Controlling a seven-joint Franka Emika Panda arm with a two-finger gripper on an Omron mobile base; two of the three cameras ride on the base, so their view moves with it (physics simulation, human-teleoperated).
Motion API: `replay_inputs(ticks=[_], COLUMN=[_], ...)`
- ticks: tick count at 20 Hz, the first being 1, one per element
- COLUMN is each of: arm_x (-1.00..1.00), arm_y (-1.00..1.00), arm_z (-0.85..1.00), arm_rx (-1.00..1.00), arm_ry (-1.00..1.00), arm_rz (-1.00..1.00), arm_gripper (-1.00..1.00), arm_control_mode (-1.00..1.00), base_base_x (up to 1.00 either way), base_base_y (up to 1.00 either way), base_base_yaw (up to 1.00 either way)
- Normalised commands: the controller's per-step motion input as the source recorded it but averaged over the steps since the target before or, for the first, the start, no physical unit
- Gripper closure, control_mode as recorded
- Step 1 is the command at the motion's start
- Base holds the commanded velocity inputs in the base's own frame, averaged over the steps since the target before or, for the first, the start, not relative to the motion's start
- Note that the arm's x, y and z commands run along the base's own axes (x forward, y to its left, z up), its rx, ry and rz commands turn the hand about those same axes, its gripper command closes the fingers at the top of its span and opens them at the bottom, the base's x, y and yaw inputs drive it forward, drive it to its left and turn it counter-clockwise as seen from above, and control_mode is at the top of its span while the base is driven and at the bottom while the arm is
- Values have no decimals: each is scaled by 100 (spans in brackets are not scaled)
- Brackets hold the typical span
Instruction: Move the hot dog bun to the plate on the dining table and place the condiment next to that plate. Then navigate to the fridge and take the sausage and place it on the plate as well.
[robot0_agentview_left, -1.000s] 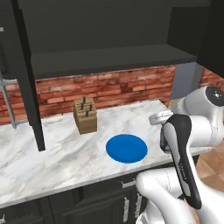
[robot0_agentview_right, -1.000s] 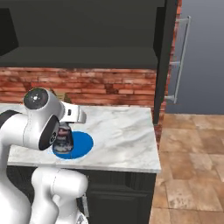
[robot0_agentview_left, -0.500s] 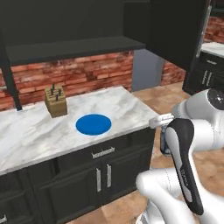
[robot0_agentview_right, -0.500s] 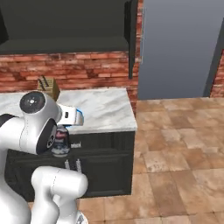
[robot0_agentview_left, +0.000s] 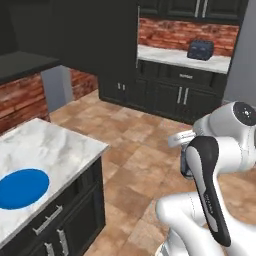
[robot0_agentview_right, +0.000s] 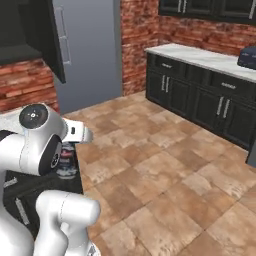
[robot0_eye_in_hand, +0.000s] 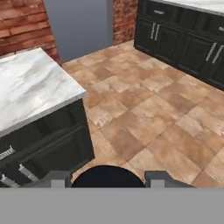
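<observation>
i have the two-finger gripper (robot0_eye_in_hand: 107, 177) clenched on the small slim dark grey condiment bottle (robot0_agentview_right: 66, 161), its round dark cap sitting right between the finger tips and its body tucked under the white arm's wrist. since a second ago the whole view has swung off the marble counter along the brick wall, whose flat blue plate (robot0_agentview_left: 21, 188) now lies below and to one side of the hand, toward open brown tile floor and the tall grey steel fridge (robot0_agentview_right: 87, 47) further ahead, so i judge the base is carrying the bottle toward the dining table. the bottle's label is too blurred to read, the far dark toaster-like box (robot0_agentview_left: 200, 49) is hard to make out, and i can't place the bun or the orange-rimmed plate from here.
</observation>
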Motion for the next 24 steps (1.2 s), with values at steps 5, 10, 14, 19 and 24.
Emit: replay_inputs(ticks=[5, 10, 14, 19, 24], arm_x=[0, 0, 0, 0, 0], arm_y=[0, 0, 0, 0, 0], arm_z=[0, 0, 0, 0, 0], arm_rx=[0, 0, 0, 0, 0], arm_ry=[0, 0, 0, 0, 0], arm_rz=[0, 0, 0, 0, 0], arm_gripper=[100, 100, 100, 100, 100], arm_control_mode=[100, 100, 100, 100, 100], base_base_x=[39, 78, 100, 100, 100], base_base_y=[-52, -31, -6, 0, 0], base_base_yaw=[-82, -71, -55, -49, -57])
